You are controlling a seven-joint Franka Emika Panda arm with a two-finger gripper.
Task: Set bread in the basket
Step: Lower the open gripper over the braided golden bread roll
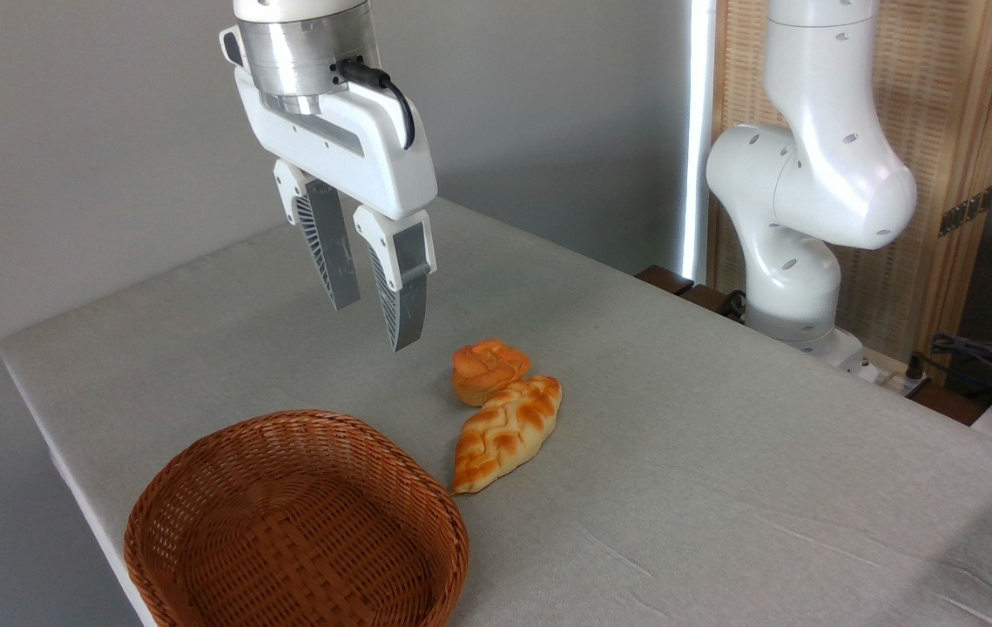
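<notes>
Above the grey surface, the end effector is held fully open and empty, while the bread is seen lying just right of the basket, touching a bun.

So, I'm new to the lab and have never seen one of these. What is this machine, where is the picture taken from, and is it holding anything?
It is a white robot arm bolted beside a grey-covered table, seen by one fixed camera looking across the table. Its claw, two ribbed fingers, hangs open in the air and holds nothing. On the table lie a braided loaf of bread, a small round bun close beside its far end, and an empty brown wicker basket near the front edge. The loaf's pointed tip lies next to the basket's rim.
</notes>
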